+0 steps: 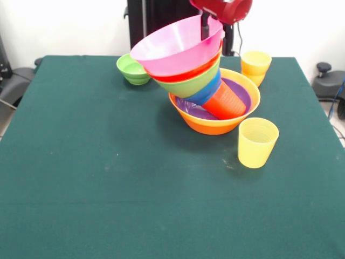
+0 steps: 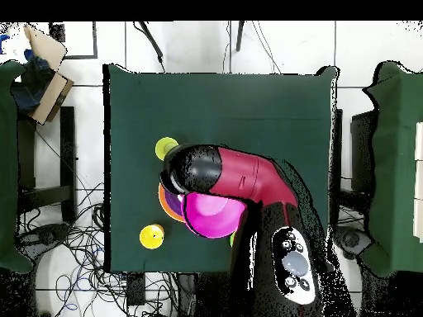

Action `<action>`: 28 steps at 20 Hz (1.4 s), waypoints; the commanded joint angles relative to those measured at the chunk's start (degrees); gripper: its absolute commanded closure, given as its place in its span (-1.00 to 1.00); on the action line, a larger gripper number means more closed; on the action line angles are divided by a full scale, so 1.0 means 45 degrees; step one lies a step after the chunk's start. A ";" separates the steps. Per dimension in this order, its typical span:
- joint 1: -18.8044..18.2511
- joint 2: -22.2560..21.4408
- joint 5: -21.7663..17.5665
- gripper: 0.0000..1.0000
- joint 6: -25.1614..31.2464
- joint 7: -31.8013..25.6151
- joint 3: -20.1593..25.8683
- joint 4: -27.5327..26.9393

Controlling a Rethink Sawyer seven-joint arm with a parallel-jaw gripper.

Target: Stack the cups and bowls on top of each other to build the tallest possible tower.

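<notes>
The tower leans steeply to the left in the front view. Its base is the large orange bowl [image 1: 215,125] holding the shallow purple bowl [image 1: 199,112]. A red-orange cup [image 1: 223,101] lies tilted in it. On the cup sit the blue bowl [image 1: 207,93], a green bowl [image 1: 194,82], the red-orange bowl [image 1: 180,75] and the large pink bowl [image 1: 175,46]. My gripper [image 1: 205,27] comes from above and is open at the pink bowl's far rim. In the overhead view the arm [image 2: 248,177] hides the gripper, and the pink bowl [image 2: 211,216] shows beside it.
A small green bowl [image 1: 132,69] stands at the back left. A yellow cup [image 1: 256,66] [image 2: 151,237] stands behind the tower on the right. A paler yellow cup [image 1: 256,142] [image 2: 166,149] stands in front of it. The robot's pedestal [image 1: 161,16] is behind.
</notes>
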 commanded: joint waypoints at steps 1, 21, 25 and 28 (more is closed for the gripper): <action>0.0221 -0.0697 0.0588 -1.00 0.2062 0.0550 0.0757 -0.0530; 0.0054 -0.1175 0.0574 -1.00 0.3559 0.0339 0.0613 -0.1333; 0.0030 -0.1136 0.0557 -1.00 0.3523 0.0282 0.0609 -0.1365; 0.0066 -0.1210 0.0561 -1.00 0.3761 0.0364 0.0582 -0.1528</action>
